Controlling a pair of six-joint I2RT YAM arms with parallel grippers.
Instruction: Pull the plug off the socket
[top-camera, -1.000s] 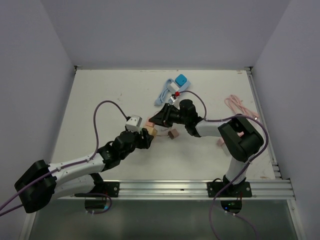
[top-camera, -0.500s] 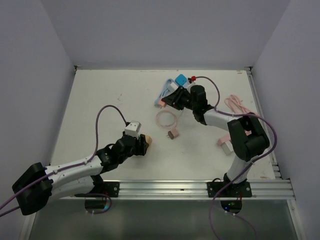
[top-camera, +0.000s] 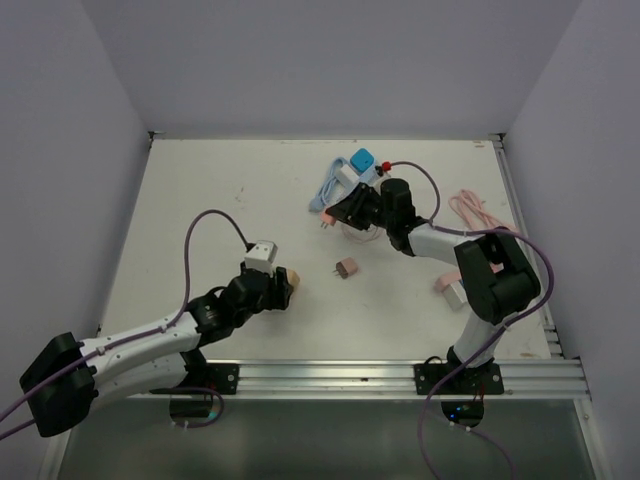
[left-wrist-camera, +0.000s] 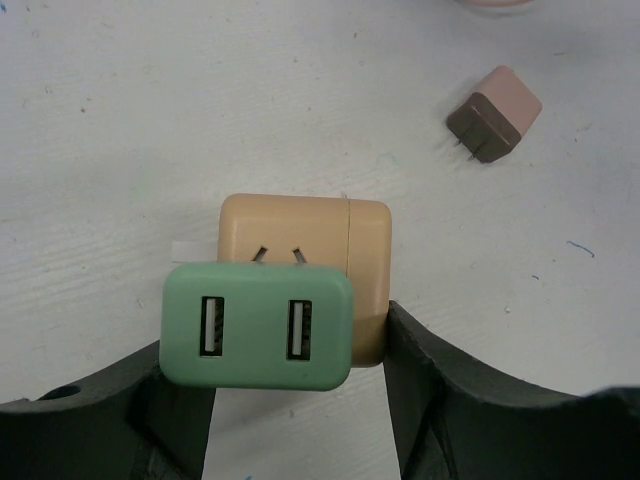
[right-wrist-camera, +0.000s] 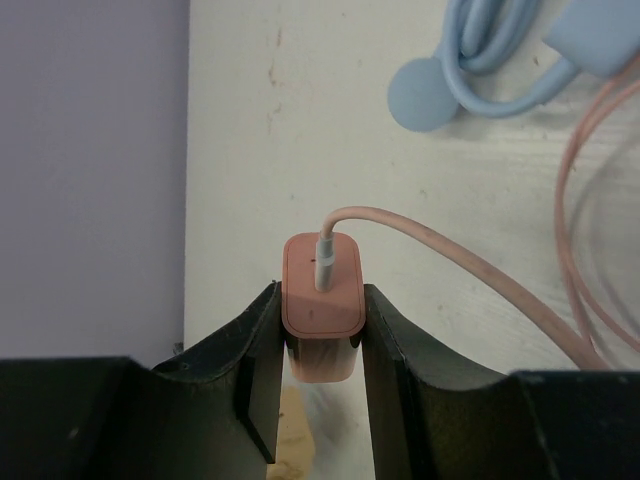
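Since plug (right-wrist-camera: 320, 282) came off socket (left-wrist-camera: 300, 232), R tool (right-wrist-camera: 320, 312) stays clamped on it; L tool (left-wrist-camera: 295, 350) prob. grips socket.

L gripper (top-camera: 283, 288), 8 o'clock of table (top-camera: 200, 200) centre, clamps tan socket block (top-camera: 293, 279). R gripper (top-camera: 337, 214), 12 o'clock, clamps pink plug (top-camera: 330, 219), well apart from tan socket block. Brown adapter (top-camera: 346, 268) betw. them. Blue charger (top-camera: 362, 160) w/ blue cable (top-camera: 322, 192) further at 12; pink cable coil (top-camera: 470, 210) at 2.
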